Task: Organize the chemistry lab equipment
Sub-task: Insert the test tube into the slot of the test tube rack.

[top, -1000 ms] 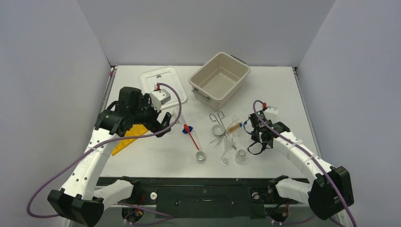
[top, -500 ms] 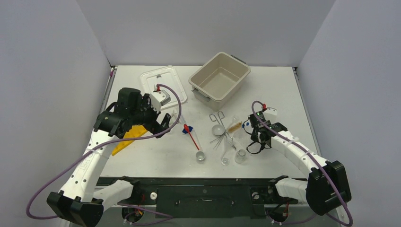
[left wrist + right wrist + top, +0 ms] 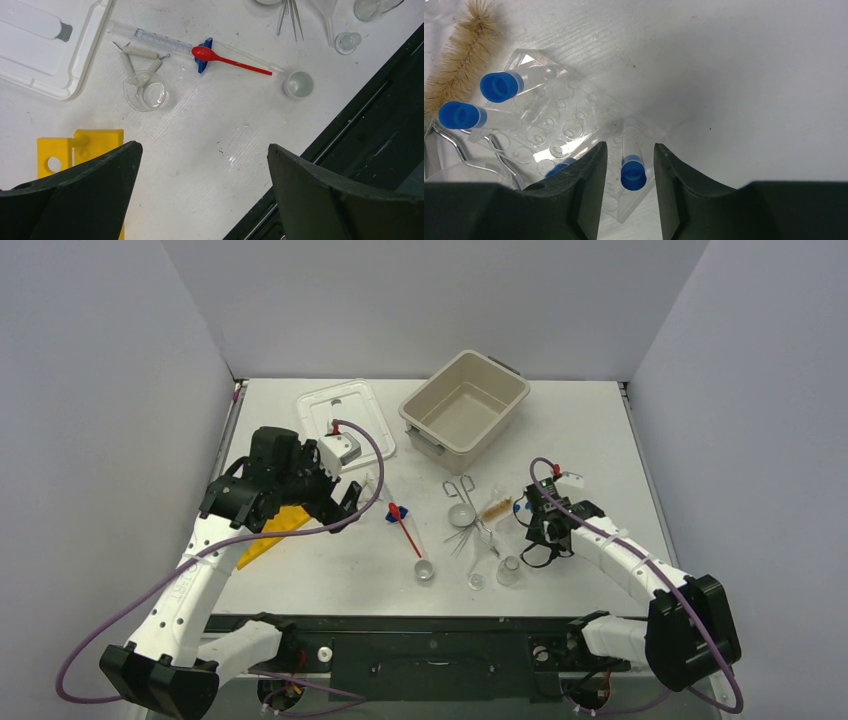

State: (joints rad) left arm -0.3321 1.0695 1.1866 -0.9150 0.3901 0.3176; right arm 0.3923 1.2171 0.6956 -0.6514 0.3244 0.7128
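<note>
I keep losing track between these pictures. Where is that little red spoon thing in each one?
Top external: the red spatula lies slanted on the table, left of centre.
Left wrist: the red spatula is in the upper middle, its bowl resting on a blue piece.
Right wrist: not in this picture.
Shared landmark: the white lid, left of the spatula in the top and left wrist views; the right wrist view lacks it.

A clear graduated tube is showing blue printed scale lines and a tiny blue marking near one end, all too small to read, and nothing else is carrying legible text.
</note>
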